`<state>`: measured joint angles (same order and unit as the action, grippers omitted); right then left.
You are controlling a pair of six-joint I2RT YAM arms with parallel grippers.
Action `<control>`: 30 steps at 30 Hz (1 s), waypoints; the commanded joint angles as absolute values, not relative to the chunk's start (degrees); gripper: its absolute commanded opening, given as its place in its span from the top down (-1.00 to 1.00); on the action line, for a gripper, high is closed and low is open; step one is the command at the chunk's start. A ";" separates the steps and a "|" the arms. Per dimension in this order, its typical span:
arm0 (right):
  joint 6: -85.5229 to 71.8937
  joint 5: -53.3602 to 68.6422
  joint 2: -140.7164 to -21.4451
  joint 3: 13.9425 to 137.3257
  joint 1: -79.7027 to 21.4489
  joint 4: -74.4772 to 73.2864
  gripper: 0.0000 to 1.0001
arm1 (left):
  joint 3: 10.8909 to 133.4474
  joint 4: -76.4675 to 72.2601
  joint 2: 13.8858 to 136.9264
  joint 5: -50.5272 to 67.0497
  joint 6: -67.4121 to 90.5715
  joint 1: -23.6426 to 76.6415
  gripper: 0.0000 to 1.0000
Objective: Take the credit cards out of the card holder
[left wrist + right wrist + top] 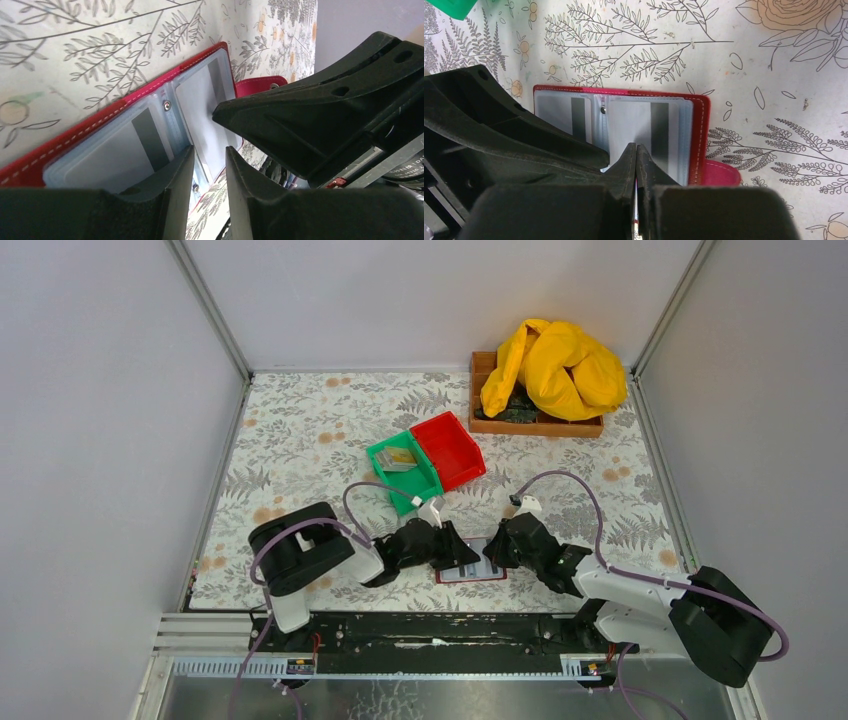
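Partly done is the fair reading. A few credit cards (400, 458) lie in the green bin (425, 485), which sits against the red bin (452, 448) further up the table (300, 430), and those look like the ones already taken out. The card holder (473, 570) lies open and flat at the near edge of the table between the two arms. Its grey-blue sleeves face up, and at least two cards with dark stripes are visible inside them, one on each leaf.

The left gripper (209, 170) moves slowly just above the open holder. Its jaws are narrowly apart with nothing gripped between them. The right gripper (636, 160) comes in from the other side onto the right-hand leaf, with its jaws pressed together to a hairline. A thin pale sliver shows between them lower down. Whether that is a card's edge or the lip of a sleeve cannot be told.

What is left, then, is to draw out the striped cards and any others hidden behind them.
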<state>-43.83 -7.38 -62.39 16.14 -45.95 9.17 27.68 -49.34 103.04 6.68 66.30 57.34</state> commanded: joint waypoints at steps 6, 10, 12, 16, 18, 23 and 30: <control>-43.71 -7.19 -62.11 15.27 -45.63 7.53 1.00 | 29.20 -56.73 106.88 8.54 67.42 57.96 0.28; -43.09 -6.55 -61.13 15.47 -45.60 7.65 0.98 | 28.79 -56.70 106.27 8.44 67.41 58.00 0.29; -42.71 -6.11 -60.33 15.55 -45.67 7.86 0.96 | 28.03 -57.06 104.87 8.01 66.73 57.95 0.33; -41.35 -4.51 -58.55 15.37 -45.69 9.15 0.73 | 27.20 -54.57 99.63 6.71 63.15 57.96 0.37; -40.51 -3.40 -57.82 15.09 -45.66 10.30 0.60 | 26.88 -52.61 96.97 5.87 61.48 57.99 0.41; -38.84 0.06 -56.94 14.68 -45.70 13.50 0.15 | 25.00 -49.00 93.35 3.61 60.09 57.95 0.94; -38.34 5.77 -60.07 14.46 -45.70 19.27 -0.06 | 19.26 -49.73 93.13 1.97 61.42 58.32 1.00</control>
<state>-39.42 1.32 -58.89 14.68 -45.89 12.86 22.76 -50.15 93.47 4.60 61.98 57.78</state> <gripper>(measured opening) 0.525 0.010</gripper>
